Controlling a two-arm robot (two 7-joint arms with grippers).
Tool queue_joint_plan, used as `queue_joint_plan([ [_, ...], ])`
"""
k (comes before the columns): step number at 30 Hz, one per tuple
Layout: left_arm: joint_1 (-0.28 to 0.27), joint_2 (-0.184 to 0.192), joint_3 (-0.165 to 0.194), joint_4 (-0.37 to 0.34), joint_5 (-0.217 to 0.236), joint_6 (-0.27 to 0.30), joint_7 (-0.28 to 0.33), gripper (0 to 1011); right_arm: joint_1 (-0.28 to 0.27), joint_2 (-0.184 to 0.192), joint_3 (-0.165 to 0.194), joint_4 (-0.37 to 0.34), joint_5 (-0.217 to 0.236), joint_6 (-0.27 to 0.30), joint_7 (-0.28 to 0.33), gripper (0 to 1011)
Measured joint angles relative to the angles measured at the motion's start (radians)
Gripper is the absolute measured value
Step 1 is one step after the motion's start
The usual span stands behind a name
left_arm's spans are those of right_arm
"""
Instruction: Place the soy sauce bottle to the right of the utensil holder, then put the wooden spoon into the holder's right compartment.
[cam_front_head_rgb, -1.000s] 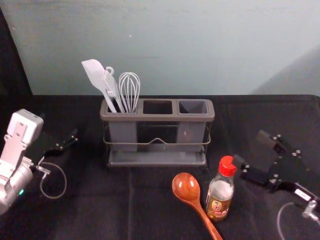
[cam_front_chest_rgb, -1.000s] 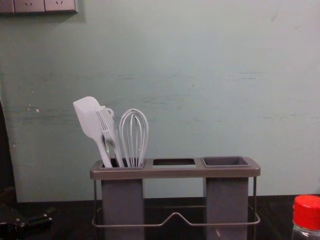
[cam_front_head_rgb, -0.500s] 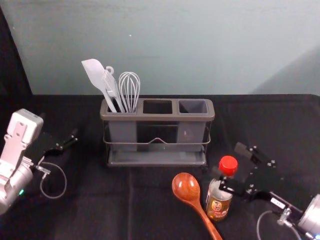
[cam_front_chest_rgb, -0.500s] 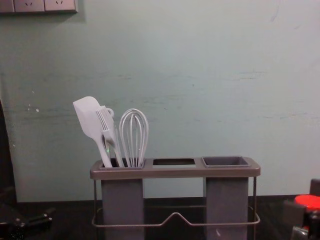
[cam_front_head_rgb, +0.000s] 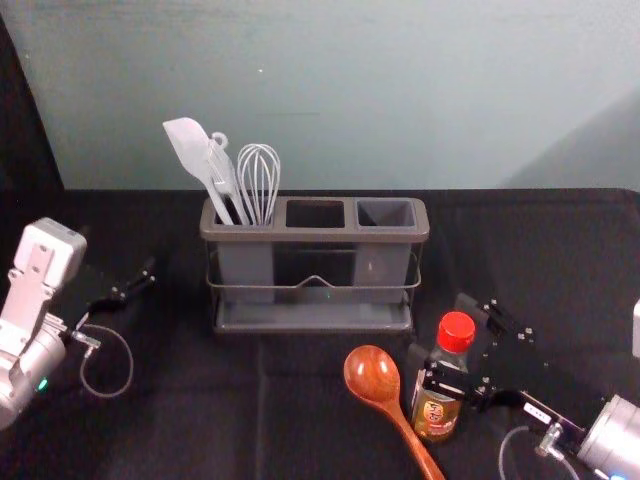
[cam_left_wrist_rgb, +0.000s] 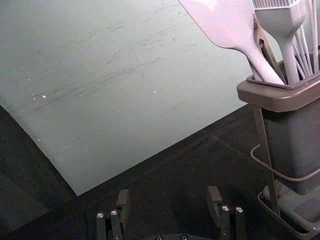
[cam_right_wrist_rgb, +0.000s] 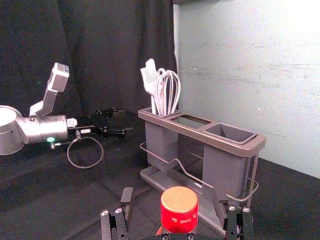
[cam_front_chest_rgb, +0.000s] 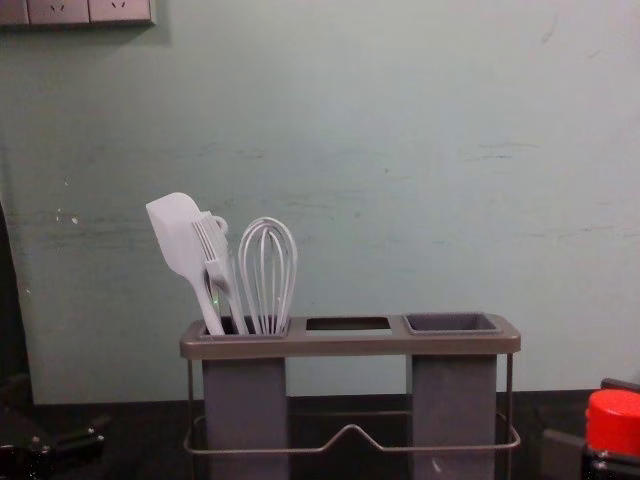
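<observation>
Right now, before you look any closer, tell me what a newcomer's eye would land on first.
Probably the red cap on the bottle, standing front right between the open fingers of the right gripper. Next would come the glossy reddish-brown spoon, lying just left of the bottle. Behind them, pale utensils fan up from the left compartment of the holder.
</observation>
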Motion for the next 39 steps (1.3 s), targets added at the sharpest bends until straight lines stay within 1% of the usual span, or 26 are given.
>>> queue_joint_plan([
  [12,0.0,0.0,0.0,0.0,0.0,0.0,0.0,1011,-0.011,-0.025,0.029,0.002,-0.021,0.0,0.012,1003],
  [21,0.0,0.0,0.0,0.0,0.0,0.0,0.0,1012,-0.016,-0.041,0.049,0.007,-0.026,0.0,0.025,1003],
  [39,0.0,0.0,0.0,0.0,0.0,0.0,0.0,1012,-0.011,-0.054,0.051,0.014,-0.035,0.005,0.041,1002],
])
